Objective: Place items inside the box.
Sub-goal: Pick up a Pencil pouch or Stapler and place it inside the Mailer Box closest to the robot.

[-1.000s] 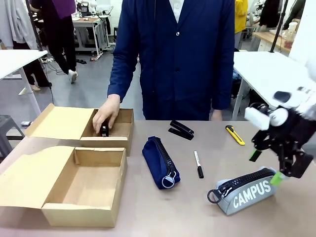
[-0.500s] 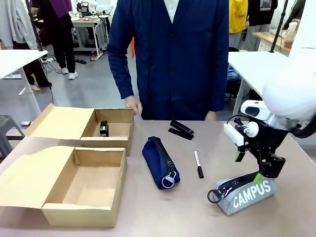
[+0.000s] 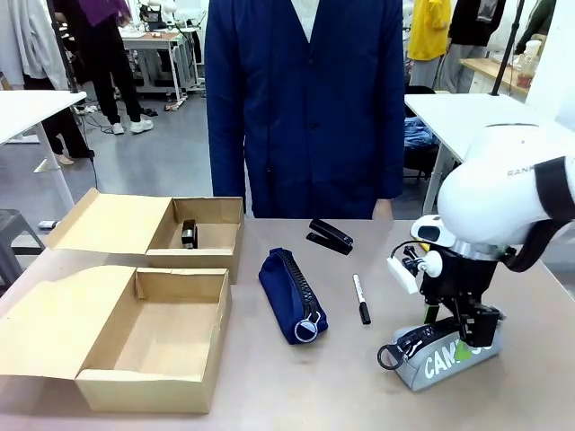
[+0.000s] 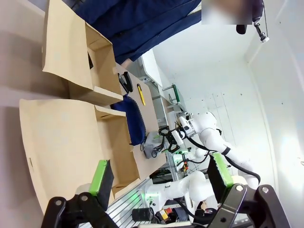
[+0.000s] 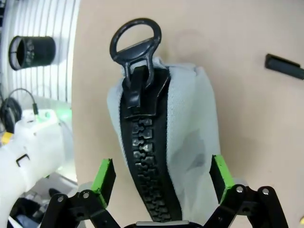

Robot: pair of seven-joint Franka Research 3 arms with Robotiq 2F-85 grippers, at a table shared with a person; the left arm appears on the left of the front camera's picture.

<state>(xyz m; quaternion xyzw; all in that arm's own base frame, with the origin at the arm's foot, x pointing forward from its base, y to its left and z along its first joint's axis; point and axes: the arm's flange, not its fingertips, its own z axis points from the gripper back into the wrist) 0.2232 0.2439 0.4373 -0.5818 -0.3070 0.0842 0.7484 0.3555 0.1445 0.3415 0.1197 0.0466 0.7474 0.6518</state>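
Your tan desk point(image 3: 269, 395) carries, nearest, the empty box point(image 3: 144, 391) at left and the grey CAMPUS pouch point(image 5: 190, 142) at right, with your right pincer point(image 5: 161, 175) spread wide astride it. Beyond lie the navy pouch point(image 3: 292, 294), the marker pen point(image 3: 359, 299), then a stapler point(image 3: 330, 237). Your left pincer point(image 4: 161, 178) gapes wide, holding nothing.

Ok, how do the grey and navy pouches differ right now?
The grey pouch has white lettering; the navy pouch is plain. The grey pouch sits between the right gripper's open fingers; the navy pouch lies free. The grey pouch's ring pull points to the robot's left, the navy pouch's toward the robot. Both lie on the table, not yet in the box.
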